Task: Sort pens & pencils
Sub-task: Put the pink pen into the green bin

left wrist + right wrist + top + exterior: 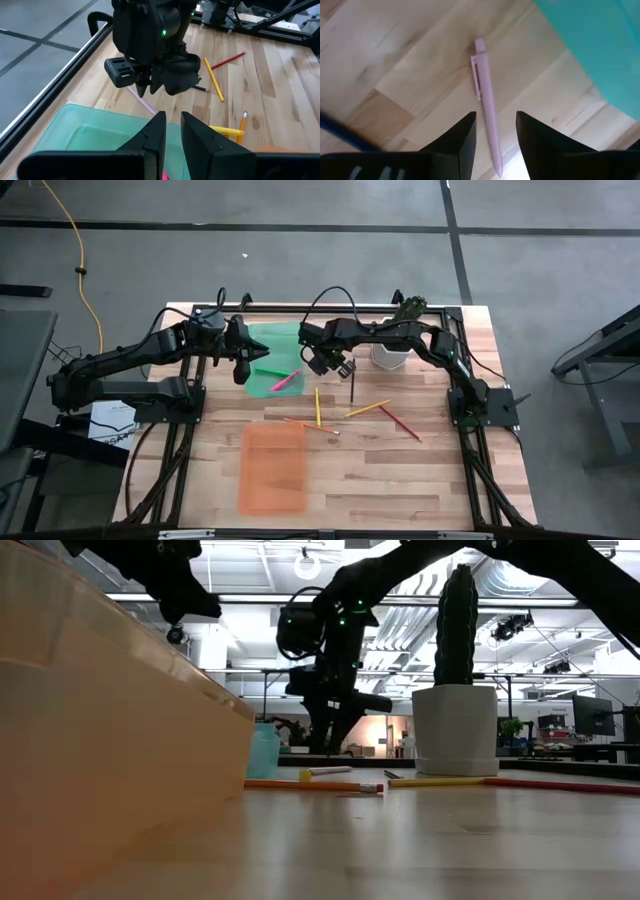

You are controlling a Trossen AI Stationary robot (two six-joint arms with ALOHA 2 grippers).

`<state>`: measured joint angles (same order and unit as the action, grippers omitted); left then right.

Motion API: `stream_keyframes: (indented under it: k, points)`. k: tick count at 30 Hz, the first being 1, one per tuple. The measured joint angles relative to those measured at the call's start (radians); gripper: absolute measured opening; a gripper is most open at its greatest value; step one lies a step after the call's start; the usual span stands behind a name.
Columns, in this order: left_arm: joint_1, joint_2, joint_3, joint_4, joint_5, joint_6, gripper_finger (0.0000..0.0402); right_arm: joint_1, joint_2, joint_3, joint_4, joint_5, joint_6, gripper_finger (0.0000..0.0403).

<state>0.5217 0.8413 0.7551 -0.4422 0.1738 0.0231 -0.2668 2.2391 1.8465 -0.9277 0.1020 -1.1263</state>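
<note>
Just right of the green tray [272,356], the right gripper [330,364] hangs over a pale pink pen [487,102] lying flat on the table [400,470], its fingers apart and straddling the barrel. To grip well it should drop straight down until the pads flank the pen's middle, then close squarely so the pen does not roll or swing. The left gripper [252,358] hovers over the tray, fingers nearly together and empty. Pencils [368,409] lie nearer, beside an orange tray [273,470].

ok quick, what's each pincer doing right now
left pincer: slightly open, empty, above the green tray
right pincer: open, straddling the pale pink pen, not gripping
</note>
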Motion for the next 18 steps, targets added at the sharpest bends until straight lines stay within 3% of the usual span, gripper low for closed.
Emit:
stream_keyframes:
  k: [18]
  points:
    - [0.0,0.0,0.0,-0.025,-0.002,0.007,0.0046,-0.027,0.002,0.0,0.031,-0.006,-0.019,0.0131]
